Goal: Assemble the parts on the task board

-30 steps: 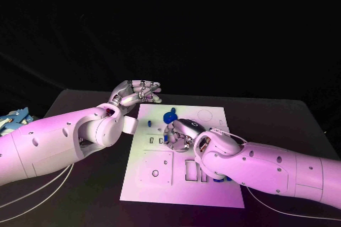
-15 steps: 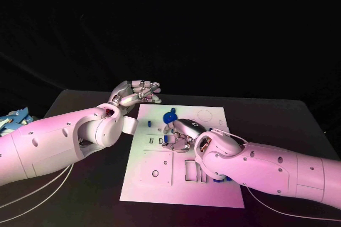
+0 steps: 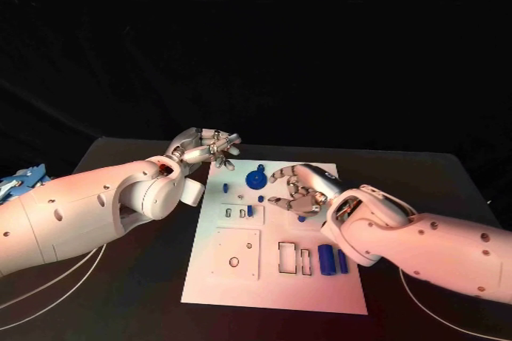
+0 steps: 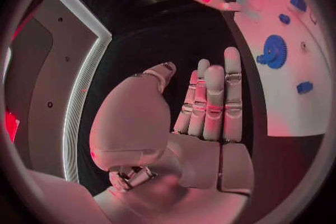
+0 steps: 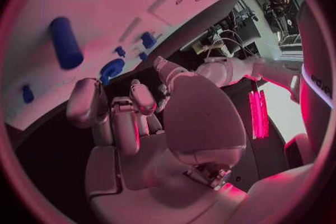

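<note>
The white task board (image 3: 272,282) lies in the middle of the table. On it are a blue gear (image 3: 256,179), several small blue parts such as one (image 3: 225,186) near its left edge, and two blue cylinders (image 3: 325,260) beside empty slots near the front. My right hand (image 3: 299,191) hovers over the board's middle, fingers loosely bent and apart, with nothing in it. My left hand (image 3: 208,145) is raised beside the board's far left corner, empty. In the left wrist view its fingers (image 4: 213,101) are straight beside the gear (image 4: 273,51). The right wrist view shows a cylinder (image 5: 65,42) and the gear (image 5: 111,70).
A pale blue and white bundle (image 3: 21,182) lies at the table's left edge. Empty rectangular recesses (image 3: 286,256) sit next to the cylinders, and a square plate outline (image 3: 237,252) lies on the board's front left.
My right hand has lifted off the board's middle and drawn to the right, uncovering the blue cylinders and a small blue part. My left hand has hardly moved.
</note>
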`<action>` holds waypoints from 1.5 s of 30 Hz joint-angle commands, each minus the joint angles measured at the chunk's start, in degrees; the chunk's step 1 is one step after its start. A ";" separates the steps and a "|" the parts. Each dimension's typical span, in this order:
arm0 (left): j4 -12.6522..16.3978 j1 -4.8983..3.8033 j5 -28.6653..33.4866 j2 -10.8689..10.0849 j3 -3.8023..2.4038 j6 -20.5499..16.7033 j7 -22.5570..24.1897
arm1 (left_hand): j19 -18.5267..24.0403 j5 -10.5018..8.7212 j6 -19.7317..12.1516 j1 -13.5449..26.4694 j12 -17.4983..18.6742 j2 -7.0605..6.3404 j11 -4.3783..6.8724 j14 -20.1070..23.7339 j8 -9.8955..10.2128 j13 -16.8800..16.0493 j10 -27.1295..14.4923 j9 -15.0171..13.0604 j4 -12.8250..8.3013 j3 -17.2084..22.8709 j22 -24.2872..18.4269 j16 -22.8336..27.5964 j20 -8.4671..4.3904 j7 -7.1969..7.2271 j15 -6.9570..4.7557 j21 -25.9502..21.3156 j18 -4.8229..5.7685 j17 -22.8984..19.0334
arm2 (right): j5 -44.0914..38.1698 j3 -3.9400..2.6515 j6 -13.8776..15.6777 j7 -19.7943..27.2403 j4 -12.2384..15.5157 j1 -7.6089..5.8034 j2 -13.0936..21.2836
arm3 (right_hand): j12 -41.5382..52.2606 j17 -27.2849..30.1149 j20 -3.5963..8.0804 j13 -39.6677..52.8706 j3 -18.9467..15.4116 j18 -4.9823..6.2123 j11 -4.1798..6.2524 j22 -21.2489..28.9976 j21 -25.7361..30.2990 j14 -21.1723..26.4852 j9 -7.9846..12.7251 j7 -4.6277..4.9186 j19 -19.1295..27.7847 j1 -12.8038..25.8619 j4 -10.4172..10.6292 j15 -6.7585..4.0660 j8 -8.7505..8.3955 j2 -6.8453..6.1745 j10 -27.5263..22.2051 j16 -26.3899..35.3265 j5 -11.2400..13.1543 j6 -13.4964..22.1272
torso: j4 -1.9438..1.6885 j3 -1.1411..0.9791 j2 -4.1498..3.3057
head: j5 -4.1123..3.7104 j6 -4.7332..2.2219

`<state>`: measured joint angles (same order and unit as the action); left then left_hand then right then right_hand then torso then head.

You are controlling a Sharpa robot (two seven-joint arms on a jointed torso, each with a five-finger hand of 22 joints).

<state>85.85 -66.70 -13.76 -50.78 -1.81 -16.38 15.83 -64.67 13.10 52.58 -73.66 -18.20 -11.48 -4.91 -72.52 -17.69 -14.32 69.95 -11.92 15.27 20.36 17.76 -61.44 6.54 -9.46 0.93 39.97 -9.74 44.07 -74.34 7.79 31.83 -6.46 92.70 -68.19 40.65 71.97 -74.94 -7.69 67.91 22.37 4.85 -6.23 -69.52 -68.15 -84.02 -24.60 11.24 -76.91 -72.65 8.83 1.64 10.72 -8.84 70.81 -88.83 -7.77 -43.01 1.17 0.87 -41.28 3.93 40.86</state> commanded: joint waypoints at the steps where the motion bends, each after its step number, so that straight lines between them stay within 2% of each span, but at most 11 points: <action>1: -0.75 -0.07 -13.05 0.44 -0.03 8.05 -12.00 | -0.42 -0.18 -0.91 1.82 -8.08 1.18 0.61 -3.55 -3.01 -6.14 -1.35 -1.87 1.01 -1.87 2.10 -6.56 -0.82 0.96 -0.88 3.59 -0.70 7.36 | 19.30 -0.24 2.25 8.10 0.93 -1.54 3.07 | -0.63 -9.91 0.14 -0.61 0.29 1.20 0.10 1.08 1.29 -4.62 0.18 -0.12 0.92 -0.68 0.31 0.06 0.28 0.17 -1.05 0.70 -1.27 -0.49 | 0.26 -0.19 0.98 | 0.30 0.13; 3: -1.04 -0.08 -17.22 0.70 -0.03 9.74 -14.83 | -0.97 -0.18 -0.62 3.71 -12.56 2.18 1.29 -6.46 -5.25 -9.43 -2.08 -3.27 1.19 -2.60 3.14 -10.59 -1.27 1.30 -1.28 5.42 -0.78 13.20 | 24.34 -0.31 1.87 8.67 0.97 -2.43 4.72 | -0.61 -9.96 0.15 -0.60 0.30 1.18 0.10 1.02 1.23 -4.63 0.20 -0.11 0.88 -0.65 0.37 0.06 0.28 0.23 -1.04 0.68 -1.33 -0.48 | 0.31 -0.21 1.34 | 0.45 0.35; 7: -1.71 -0.45 -25.53 1.64 -0.03 13.76 -21.72 | -2.22 -0.06 -1.33 5.92 -25.93 3.16 2.99 -13.01 -12.10 -18.92 -3.48 -8.12 1.34 -3.80 7.02 -21.12 -2.84 3.05 -2.78 11.95 -0.77 29.96 | 30.87 -0.41 1.07 10.16 0.66 -3.99 7.93 | -0.60 -9.89 0.21 -0.64 0.12 1.19 0.20 1.07 1.36 -4.61 0.13 -0.27 0.87 -0.44 0.68 -0.02 0.87 0.20 -1.09 0.74 -1.59 -1.18 | 0.19 -0.33 1.92 | 0.60 0.63; 12: -2.90 -1.57 -32.08 3.16 -0.01 19.62 -28.72 | -1.66 -0.25 -2.72 8.64 -39.61 3.92 3.53 -13.91 -17.04 -32.58 -1.00 -12.23 1.74 -4.92 10.81 -22.66 -3.27 3.86 -3.31 15.97 -0.49 32.93 | 34.42 -0.46 0.60 11.27 -0.41 -4.96 9.94 | -0.64 -9.79 0.24 -0.72 0.03 1.20 0.24 1.13 1.44 -4.59 0.11 -0.31 0.90 -0.35 0.77 -0.05 1.02 0.16 -1.15 0.78 -1.63 -1.34 | 0.20 -0.45 2.41 | 0.98 1.01; 13: -3.18 -1.88 -33.76 3.62 0.00 21.06 -30.20 | -1.77 -0.28 -2.77 8.71 -40.29 3.92 3.61 -13.99 -17.23 -33.35 -0.74 -12.38 1.61 -5.00 11.22 -22.76 -3.29 3.85 -3.33 16.27 -0.44 33.15 | 34.94 -0.47 0.51 11.39 -0.64 -5.09 10.28 | -0.64 -9.79 0.24 -0.72 0.03 1.20 0.24 1.13 1.44 -4.59 0.11 -0.31 0.90 -0.35 0.77 -0.05 1.02 0.16 -1.15 0.78 -1.63 -1.34 | 0.19 -0.49 2.49 | 1.03 1.03; 16: -3.93 -2.70 -36.93 4.90 0.05 24.32 -33.51 | -3.18 -0.24 -2.68 8.30 -46.67 4.18 4.24 -14.88 -19.86 -40.55 2.04 -14.54 1.54 -5.29 15.67 -24.14 -3.71 4.53 -3.85 19.61 0.13 35.96 | 35.81 -0.48 -0.02 11.26 -1.24 -5.29 10.83 | -0.70 -9.70 0.24 -0.80 0.02 1.25 0.25 1.30 1.64 -4.56 0.11 -0.32 1.01 -0.34 0.79 -0.06 1.04 0.16 -1.22 0.81 -1.66 -1.36 | 0.11 -0.64 2.76 | 1.24 1.30; 18: -4.91 -3.61 -39.44 6.37 0.33 26.89 -36.14 | -3.19 -0.14 -2.81 7.31 -47.52 4.32 4.50 -14.97 -21.04 -41.43 2.06 -15.67 1.50 -4.98 16.40 -24.30 -3.88 4.82 -4.07 20.27 0.21 36.29 | 36.26 -0.48 -0.43 10.99 -1.95 -5.41 10.96 | -0.84 -9.57 0.26 -0.97 -0.06 1.29 0.26 1.45 1.82 -4.53 0.13 -0.33 1.10 -0.21 0.92 -0.07 1.10 0.15 -1.39 0.87 -1.71 -1.36 | 0.08 -0.72 2.94 | 1.33 1.46; 24: -7.06 -5.33 -42.92 9.59 1.46 29.05 -40.27 | -3.02 -0.42 -3.27 8.67 -48.23 4.36 4.63 -15.06 -22.61 -42.16 1.91 -17.44 1.60 -5.65 17.21 -24.49 -4.00 4.99 -4.18 21.04 0.30 36.72 | 36.46 -0.49 -0.63 10.62 -2.76 -5.49 10.97 | -0.86 -9.45 0.27 -1.00 -0.12 1.33 0.27 1.59 1.98 -4.50 0.14 -0.34 1.18 -0.11 1.02 -0.09 1.15 0.14 -1.41 0.92 -1.75 -1.37 | 0.14 -0.85 3.05 | 1.55 1.69; 31: -8.89 -6.41 -45.00 12.53 2.10 31.50 -44.81 | -3.16 -1.25 -3.84 11.25 -49.24 4.73 4.99 -15.29 -24.81 -43.27 2.21 -20.26 1.66 -7.09 18.83 -24.88 -4.23 5.44 -4.48 22.40 0.49 37.58 | 36.15 -0.49 -0.57 10.14 -3.25 -5.52 10.79 | -0.87 -9.46 0.29 -1.02 -0.18 1.31 0.29 1.56 1.97 -4.50 0.14 -0.37 1.16 -0.06 1.10 -0.11 1.23 0.13 -1.43 0.92 -1.90 -1.42 | 0.26 -0.82 2.92 | 1.67 1.83; 43: -11.28 -7.57 -46.73 15.25 3.20 36.35 -48.91 | -2.99 -2.40 -4.57 13.11 -48.93 4.95 4.99 -15.41 -25.26 -42.86 1.68 -21.43 1.66 -8.15 19.26 -25.11 -4.26 5.46 -4.49 22.81 0.53 38.11 | 35.63 -0.48 -0.40 9.58 -3.58 -5.52 10.60 | -0.90 -9.35 0.34 -1.10 -0.31 1.33 0.35 1.63 2.10 -4.48 0.17 -0.43 1.18 0.05 1.29 -0.16 1.39 0.08 -1.49 0.98 -2.37 -1.46 | -0.01 -0.73 2.79 | 1.53 2.46; 45: -11.73 -7.63 -46.81 15.70 3.45 37.39 -49.66 | -2.83 -4.15 -4.93 14.00 -48.76 4.92 4.94 -15.46 -25.36 -42.66 1.39 -21.98 1.65 -8.98 19.37 -25.22 -4.22 5.40 -4.44 22.94 0.54 38.37 | 35.58 -0.48 -0.36 9.54 -3.62 -5.52 10.57 | -0.87 -9.29 0.35 -1.07 -0.35 1.34 0.36 1.68 2.16 -4.46 0.18 -0.44 1.20 0.08 1.34 -0.17 1.43 0.06 -1.46 1.00 -2.50 -1.45 | 0.01 -0.74 2.81 | 1.50 2.59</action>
<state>74.34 -74.23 -59.39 -35.39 1.61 17.10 -31.18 -67.79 9.38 47.99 -60.11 -67.22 -6.53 0.02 -84.04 -42.83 -57.04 71.85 -33.80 16.92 11.61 37.11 -86.27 2.47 -4.12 -3.18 62.78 -9.74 74.94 -38.47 7.33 32.09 3.19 89.09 -73.70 51.28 71.30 -74.92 -7.29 66.86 21.91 5.34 -5.95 -67.92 -66.18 -84.02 -24.46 10.95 -76.10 -72.86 9.82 1.63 11.95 -8.62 69.70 -88.20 -9.97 -44.12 1.20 0.08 -38.46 5.47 43.33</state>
